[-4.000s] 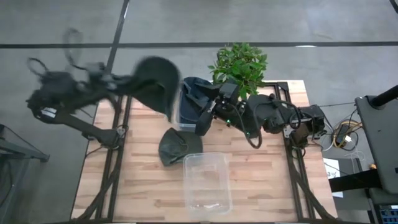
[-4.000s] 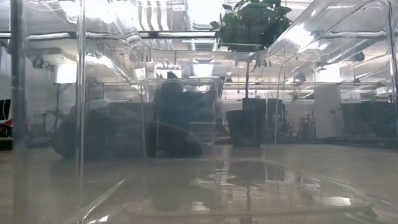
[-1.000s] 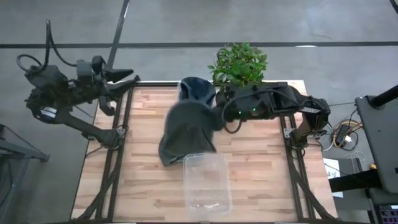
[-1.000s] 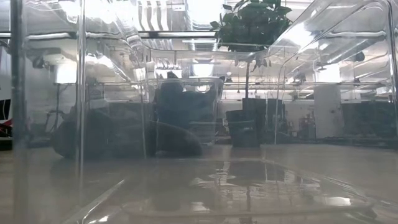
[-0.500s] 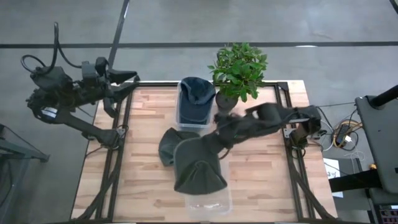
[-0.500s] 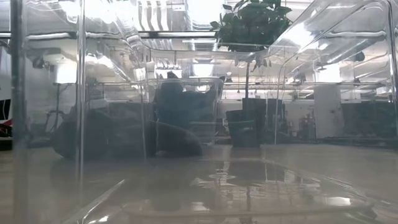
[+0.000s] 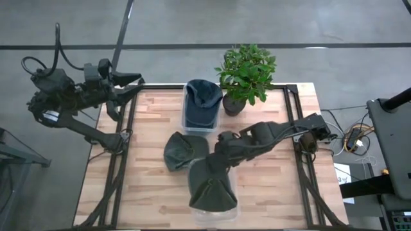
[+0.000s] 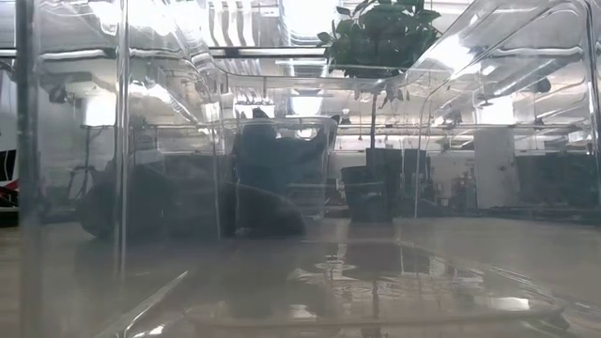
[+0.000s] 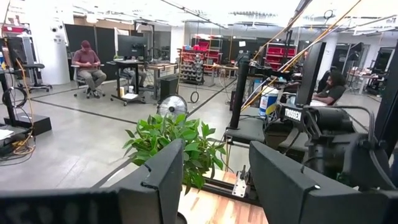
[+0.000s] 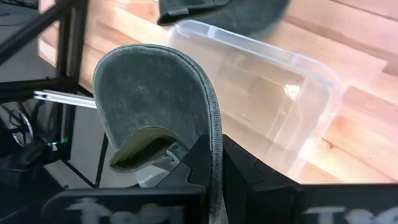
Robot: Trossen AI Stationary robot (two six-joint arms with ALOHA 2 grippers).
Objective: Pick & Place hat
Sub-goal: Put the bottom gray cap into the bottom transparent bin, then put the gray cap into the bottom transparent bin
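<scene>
A dark green hat [image 7: 212, 186] hangs over the clear bin [image 7: 218, 216] near the table's front edge, with my right gripper [image 7: 215, 159] shut on it. In the right wrist view the hat [image 10: 155, 99] reaches out from between the fingers above the bin [image 10: 280, 93]. A second dark hat [image 7: 183, 151] lies flat on the wood just beyond the bin. A blue hat [image 7: 203, 95] sits in another clear bin [image 7: 192, 122] at the far edge. My left gripper [image 7: 131, 80] waits open off the table's far left corner. My right gripper pinches the green hat's stitched edge [image 10: 214, 163] between its two fingers, coming from the table's right and far side at a downward slant. The hat stretches away from the fingers and hangs over the near bin; whether it touches the bin cannot be told.
A potted plant [image 7: 247, 70] stands at the far edge, right of the blue hat's bin. Bare wood lies left [image 7: 128, 173] and right [image 7: 276, 186] of the near bin. The low view looks through the near bin's clear walls [image 8: 122, 141].
My right gripper has swung from beside the far bin toward the table's near edge, carrying the green hat with it. The hat, then above the hat lying on the table, now hangs over the near clear bin.
</scene>
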